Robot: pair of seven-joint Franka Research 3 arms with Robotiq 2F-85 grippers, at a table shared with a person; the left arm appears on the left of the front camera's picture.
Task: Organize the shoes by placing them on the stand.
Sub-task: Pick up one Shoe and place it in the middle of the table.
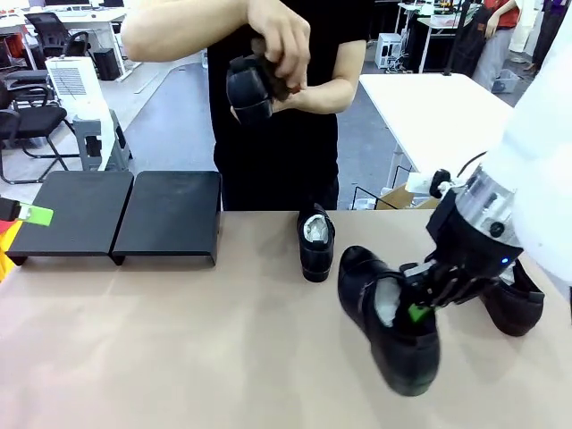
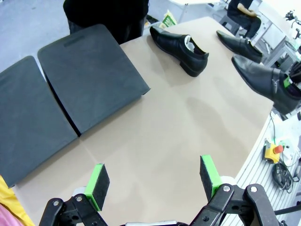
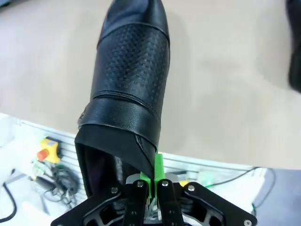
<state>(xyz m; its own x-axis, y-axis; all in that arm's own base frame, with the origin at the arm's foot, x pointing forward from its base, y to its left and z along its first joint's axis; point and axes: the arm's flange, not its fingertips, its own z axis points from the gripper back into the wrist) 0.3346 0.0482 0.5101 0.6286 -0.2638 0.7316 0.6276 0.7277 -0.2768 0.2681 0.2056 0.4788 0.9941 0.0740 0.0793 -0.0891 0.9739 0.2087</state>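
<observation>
My right gripper (image 1: 418, 310) is shut on the heel rim of a glossy black shoe (image 1: 386, 323), which hangs tilted with its toe toward the table's far side. The right wrist view shows the same grip (image 3: 153, 178) on that shoe (image 3: 131, 80). A second shoe (image 1: 315, 243) stands mid-table, and a third (image 1: 517, 306) lies behind my right wrist. Above the far edge, the person's hands hold another shoe (image 1: 253, 89). The matte-black stand (image 1: 125, 214) sits bare at the far left. My left gripper (image 2: 154, 181) hovers open above the table near the stand (image 2: 89, 75).
One green pad (image 1: 34, 214) of my left gripper shows at the left edge beside the stand. The person stands at the far side, behind the middle shoe (image 2: 181, 43). Bare tan tabletop (image 1: 197, 340) stretches between stand and shoes. A yellow stop button (image 2: 273, 151) hangs off the table's side.
</observation>
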